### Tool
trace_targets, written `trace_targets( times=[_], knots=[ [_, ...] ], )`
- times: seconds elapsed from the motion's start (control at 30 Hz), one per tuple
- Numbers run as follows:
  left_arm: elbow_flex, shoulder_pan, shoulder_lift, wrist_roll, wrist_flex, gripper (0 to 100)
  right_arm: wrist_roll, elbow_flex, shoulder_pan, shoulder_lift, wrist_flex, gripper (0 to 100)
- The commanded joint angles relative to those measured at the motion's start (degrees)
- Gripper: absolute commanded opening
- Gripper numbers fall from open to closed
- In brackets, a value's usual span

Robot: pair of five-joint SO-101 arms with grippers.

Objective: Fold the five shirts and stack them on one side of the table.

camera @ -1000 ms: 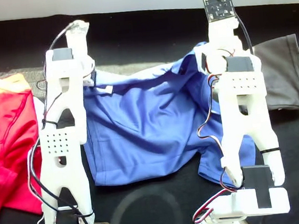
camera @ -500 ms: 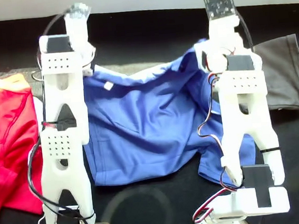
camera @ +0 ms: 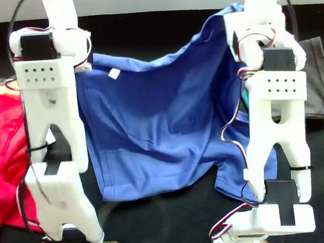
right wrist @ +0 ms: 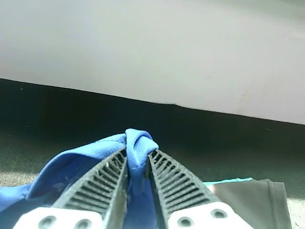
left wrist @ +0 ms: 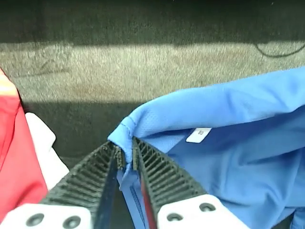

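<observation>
Since a second ago both arms have lifted and pushed toward the far side of the table. The top edge of the blue shirt has gone up with them, and the cloth between them is now pulled wider and tauter.

The left claw is closed almost fully, with a bunched corner of the blue shirt pinched between its ribbed fingers. The right claw is closed the same way on a knot of blue cloth at the other upper corner. The shirt hangs from these two grips. It spreads away from each claw toward the middle and drops toward the arm bases, where its lower hem lies crumpled on the table.

Its long axis runs side to side, from the left arm to the right arm. The held edge faces the far wall and sags a little at the centre — a small white label sits on the cloth just beside the left claw.

A red shirt lies on the table outside the left arm, and a grey shirt lies outside the right arm.
</observation>
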Motion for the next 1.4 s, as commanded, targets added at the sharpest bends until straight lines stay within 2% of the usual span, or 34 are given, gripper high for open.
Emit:
trace_targets(
  times=[0.0,0.1,0.2,0.53,0.7,0.9,1.37],
  knots=[
    [16.75,0.66,-8.48,0.53,0.18,1,0.79,-3.21,0.92,-0.84,7.16,0.5],
    [29.14,3.03,-10.86,0.53,0.09,1,0.79,-2.77,1.89,-0.84,15.08,0.5],
    [36.00,5.93,-11.38,0.53,0.09,1,0.79,-2.59,3.21,-0.75,19.38,0.5],
    [46.02,12.44,-11.12,0.44,-0.44,1,0.88,-2.68,5.93,-0.92,33.54,0.5],
    [52.53,13.05,-11.12,0.44,-6.59,2,0.88,-2.68,5.67,-0.92,33.19,0.5],
    [62.64,13.05,-11.12,0.53,-12.22,14,0.88,-2.68,5.41,-0.84,30.73,0.5],
    [69.76,13.05,-11.21,0.44,-17.67,14,0.88,-2.68,5.41,-0.66,30.73,0.5]
  ],
)
